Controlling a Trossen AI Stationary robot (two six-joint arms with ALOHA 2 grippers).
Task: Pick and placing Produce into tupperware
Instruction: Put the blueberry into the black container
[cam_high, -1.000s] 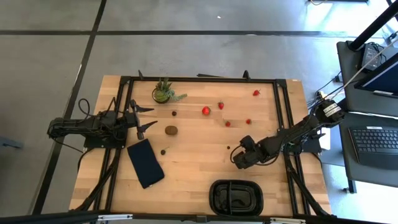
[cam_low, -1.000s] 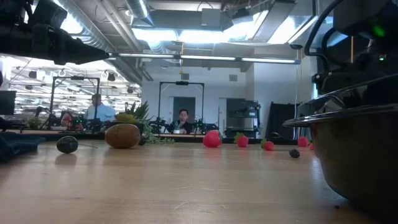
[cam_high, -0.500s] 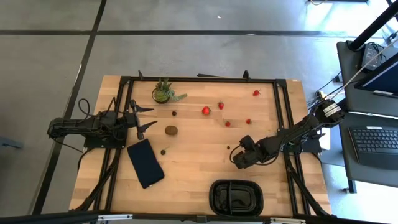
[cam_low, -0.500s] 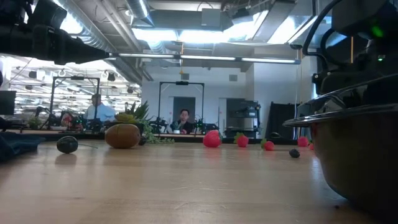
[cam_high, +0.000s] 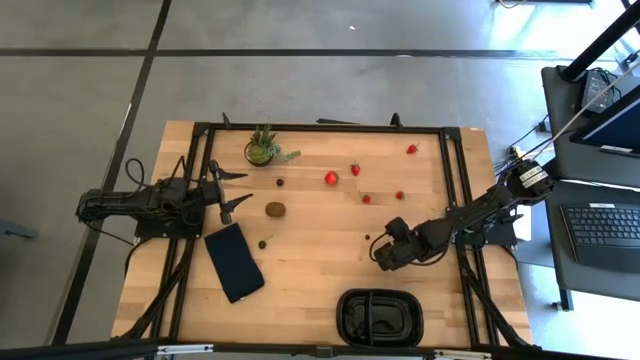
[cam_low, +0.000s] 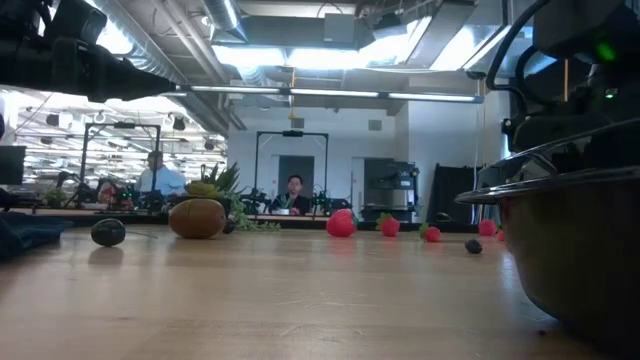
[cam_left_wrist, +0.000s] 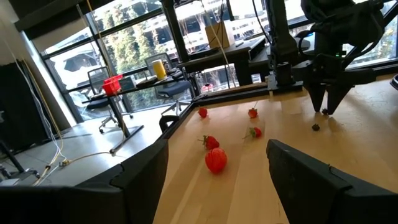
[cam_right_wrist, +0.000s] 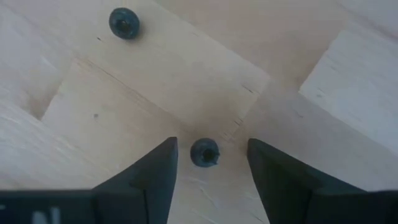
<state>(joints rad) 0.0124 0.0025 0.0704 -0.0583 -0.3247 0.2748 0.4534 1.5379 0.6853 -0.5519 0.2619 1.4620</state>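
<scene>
The produce lies scattered on the wooden table: a brown kiwi (cam_high: 275, 209), several red strawberries such as the largest (cam_high: 331, 178), and tiny dark berries (cam_high: 263, 243). The black tupperware (cam_high: 380, 317) stands at the near edge. My right gripper (cam_high: 378, 256) points down, open, its fingers standing either side of a dark berry (cam_right_wrist: 204, 152) without touching it. A second berry (cam_right_wrist: 124, 23) lies just beyond. At the table's left, my left gripper (cam_high: 240, 189) waits level and open, with nothing between its fingers (cam_left_wrist: 217, 180).
A spiky green potted plant (cam_high: 263, 148) stands at the far left. A flat navy slab (cam_high: 234, 262) lies near the left gripper. A black frame (cam_high: 452, 180) runs round the table. Bare wood lies between the right gripper and the tupperware.
</scene>
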